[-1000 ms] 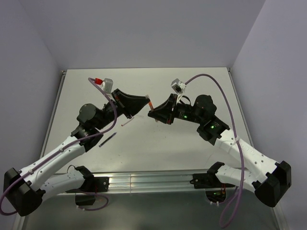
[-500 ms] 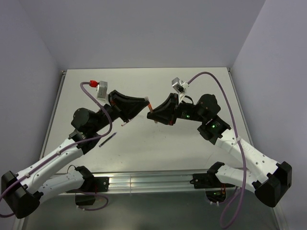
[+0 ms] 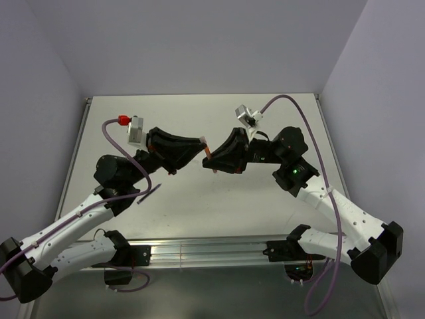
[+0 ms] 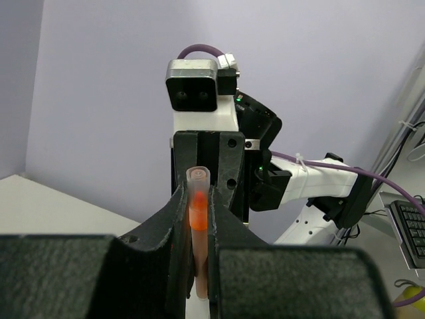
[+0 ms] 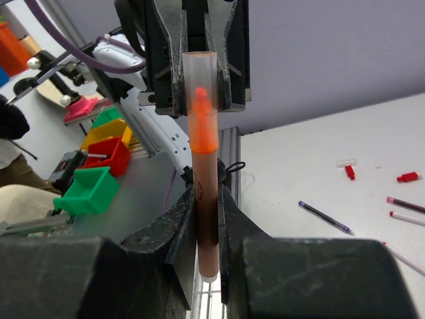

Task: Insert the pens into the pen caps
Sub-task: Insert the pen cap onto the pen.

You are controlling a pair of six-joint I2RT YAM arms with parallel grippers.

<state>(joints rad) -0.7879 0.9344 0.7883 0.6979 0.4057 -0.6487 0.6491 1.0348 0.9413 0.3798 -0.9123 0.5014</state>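
Observation:
In the top view my left gripper (image 3: 201,145) and right gripper (image 3: 214,158) meet tip to tip above the middle of the table, with an orange pen (image 3: 208,151) between them. In the right wrist view my right gripper (image 5: 207,196) is shut on the pen's brown barrel (image 5: 206,219). Its orange tip sits inside a clear pen cap (image 5: 199,73), whose end reaches the left fingertips. In the left wrist view my left gripper (image 4: 198,193) is shut around the clear cap (image 4: 198,183), with orange inside it and a brown shaft below.
Loose on the table are a dark pen (image 3: 149,194), a purple pen (image 5: 325,217), two thin pens (image 5: 405,203) and two small red caps (image 5: 348,171) (image 5: 406,177). Green (image 5: 93,189) and red (image 5: 113,153) bins stand beyond the table's rail.
My left wrist has swung left and lower while its fingertips stayed at the pen. My right gripper has risen slightly. Both stay shut.

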